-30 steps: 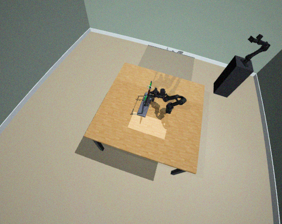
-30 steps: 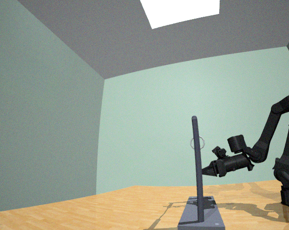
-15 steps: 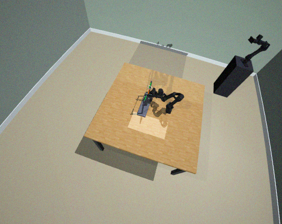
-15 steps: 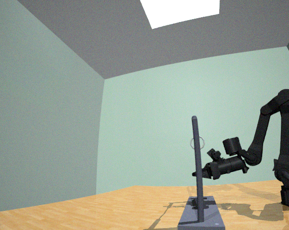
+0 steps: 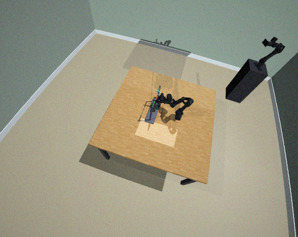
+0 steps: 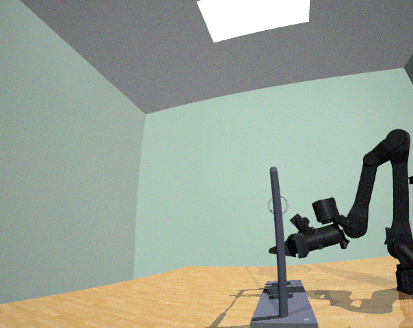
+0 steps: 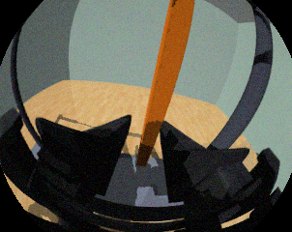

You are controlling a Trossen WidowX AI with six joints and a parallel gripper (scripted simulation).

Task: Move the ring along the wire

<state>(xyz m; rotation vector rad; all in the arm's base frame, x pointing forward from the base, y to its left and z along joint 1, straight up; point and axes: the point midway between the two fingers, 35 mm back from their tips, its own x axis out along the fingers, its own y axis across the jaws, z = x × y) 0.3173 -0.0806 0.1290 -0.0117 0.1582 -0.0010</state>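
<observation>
The ring [image 5: 158,91] [image 6: 287,203] hangs high at the wire, near the far green part [image 5: 159,88] in the top view. Its orange handle [image 5: 157,97] [image 7: 172,58] points down. My gripper [image 6: 272,250] [image 7: 146,121] is partly open, with the lower part of the handle between its fingers. In the wrist view a gap shows at the handle's left; on the right the finger is very close, and contact is unclear. The other green part [image 5: 153,103] is nearer the camera. The near post [image 6: 280,243] hides part of the ring and fingers. The thin grey wire is not clearly visible.
The posts stand on a blue-grey base [image 5: 149,119] [image 6: 300,307] on the wooden table [image 5: 190,153]. In the wrist view, one post [image 7: 264,77] rises at the right and another [image 7: 14,72] at the left. A second arm stands on a dark pedestal [image 5: 242,85] beyond the table.
</observation>
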